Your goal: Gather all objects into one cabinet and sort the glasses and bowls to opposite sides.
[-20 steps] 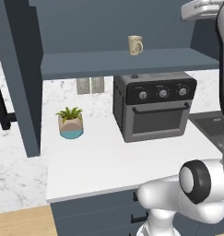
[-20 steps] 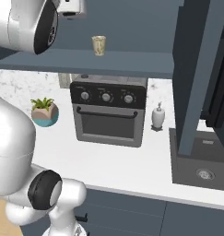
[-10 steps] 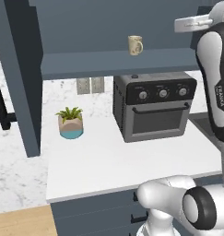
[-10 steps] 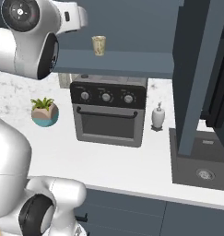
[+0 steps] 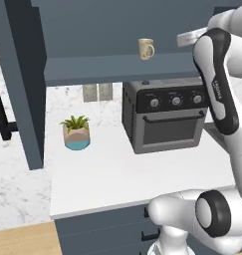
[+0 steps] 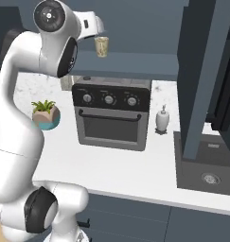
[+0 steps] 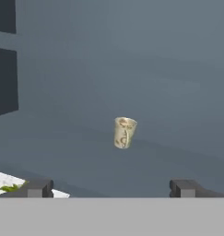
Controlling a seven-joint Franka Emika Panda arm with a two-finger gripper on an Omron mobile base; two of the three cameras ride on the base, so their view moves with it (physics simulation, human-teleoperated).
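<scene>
The hand view is showing the end effector (image 7: 109,188) spread wide, gripping nothing, facing the beige mug (image 7: 124,132). The left base view is revealing its handle as it is standing upright on the cabinet (image 5: 117,69) shelf.

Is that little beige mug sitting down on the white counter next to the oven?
No, the beige mug stands up on the cabinet shelf, above the toaster oven that sits on the counter.
</scene>
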